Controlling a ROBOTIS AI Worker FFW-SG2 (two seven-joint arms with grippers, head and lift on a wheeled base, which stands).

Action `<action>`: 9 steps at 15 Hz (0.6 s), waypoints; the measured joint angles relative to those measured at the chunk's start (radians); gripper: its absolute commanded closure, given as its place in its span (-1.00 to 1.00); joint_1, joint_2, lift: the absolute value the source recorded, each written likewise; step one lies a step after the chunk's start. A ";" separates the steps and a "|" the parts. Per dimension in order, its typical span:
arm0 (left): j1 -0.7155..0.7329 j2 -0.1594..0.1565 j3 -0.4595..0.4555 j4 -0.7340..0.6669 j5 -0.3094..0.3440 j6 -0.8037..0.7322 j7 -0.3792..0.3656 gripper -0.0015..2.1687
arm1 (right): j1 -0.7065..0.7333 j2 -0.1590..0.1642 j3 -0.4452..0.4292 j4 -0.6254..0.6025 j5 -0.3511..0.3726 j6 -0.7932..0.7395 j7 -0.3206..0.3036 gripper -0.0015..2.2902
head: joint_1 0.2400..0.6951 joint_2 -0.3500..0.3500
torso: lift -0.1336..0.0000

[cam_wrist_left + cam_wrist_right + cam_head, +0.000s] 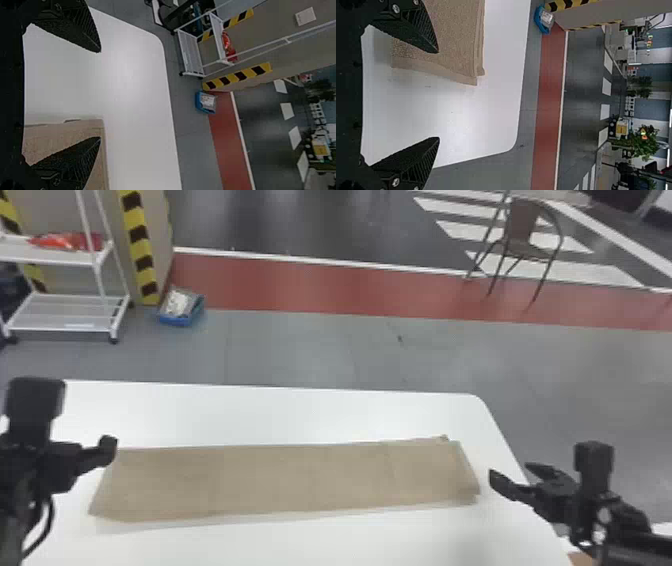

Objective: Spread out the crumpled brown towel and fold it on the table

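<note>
The brown towel (pixel 285 480) lies flat on the white table as a long folded strip running left to right, its layers slightly offset at the right end. Beside its left end is my left gripper (pixel 107 450); my right gripper (pixel 515 477) is just off its right end, over the table's right edge. In the left wrist view, the left gripper (pixel 100 95) stands wide open, one finger over the towel (pixel 67 138). The right wrist view has the right gripper (pixel 439 95) open too, one finger overlapping the end of the towel (pixel 455 35). Neither grips anything.
The table (pixel 250 410) has a rounded far right corner. Beyond it on the floor stand a white shelf rack (pixel 65 312) at the left, a blue box (pixel 181 307) and a brown chair (pixel 522 235) at the far right.
</note>
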 measured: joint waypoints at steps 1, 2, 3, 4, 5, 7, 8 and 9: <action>0.043 0.000 0.039 -0.010 0.053 -0.107 -0.026 -0.89 | 0.006 0.000 -0.007 0.003 -0.011 0.009 0.017 -0.87 | 1.00 -0.68 | 1.00; 0.077 0.000 0.068 -0.014 0.092 -0.196 -0.044 -0.89 | 0.011 0.001 -0.009 0.010 -0.018 0.012 0.029 -0.84 | 1.00 -0.67 | 1.00; 0.112 0.000 0.094 -0.014 0.125 -0.285 -0.060 -0.89 | 0.013 0.002 -0.009 0.026 -0.024 0.007 0.039 -0.83 | 1.00 -0.65 | 1.00; 0.140 0.000 0.113 -0.015 0.150 -0.342 -0.070 -0.89 | 0.013 0.002 -0.009 0.050 -0.028 -0.002 0.048 -0.83 | 1.00 -0.64 | 1.00; 0.159 0.001 0.124 -0.015 0.168 -0.373 -0.077 -0.89 | 0.009 0.002 -0.005 0.072 -0.029 -0.014 0.053 -0.81 | 1.00 -0.63 | 1.00; 0.183 0.003 0.138 -0.015 0.190 -0.416 -0.091 -0.89 | -0.005 0.002 0.006 0.124 -0.029 -0.053 0.052 -0.79 | 1.00 -0.60 | 1.00; 0.188 0.004 0.142 -0.016 0.194 -0.424 -0.093 -0.89 | -0.017 0.002 0.010 0.149 -0.027 -0.072 0.046 -0.69 | 1.00 -0.57 | 1.00; 0.191 0.006 0.144 -0.016 0.196 -0.427 -0.094 -0.89 | -0.030 0.002 0.015 0.169 -0.023 -0.085 0.041 -0.67 | 1.00 -0.56 | 1.00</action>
